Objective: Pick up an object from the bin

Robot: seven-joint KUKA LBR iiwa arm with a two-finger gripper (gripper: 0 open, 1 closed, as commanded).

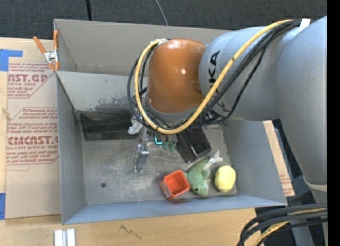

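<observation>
The arm (276, 75) is reaching into the bin (71, 149) from the right, its orange wrist cover (172, 77) hanging above the middle and the pincer (141, 160) pointing straight down over bare grey floor. Whether the pincer is open or closed cannot be told, and nothing is showing in its grip. A red cup (175, 184) is lying near it to the lower right, touching a green toy (199, 178) beside a yellow ball (224, 178); a black box (194, 143) is sitting just right of the pincer.
</observation>
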